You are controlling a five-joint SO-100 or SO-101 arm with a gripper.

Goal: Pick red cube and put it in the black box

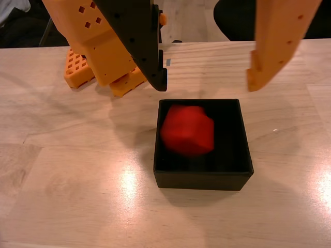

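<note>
Gripper (207, 82) jaws wide apart, nothing btwn them. Red cube (187, 130), blurred, sits just below in the black box (207, 178) on the wood table (77, 196).

Desk (77, 196): pale wood grain, marked by bright glare spots from lamps overhead.
Background: dark shapes are seen beyond the far edge of the desk, too dim to be identified.
Floor (189, 20): a light patch is seen between them.
</note>
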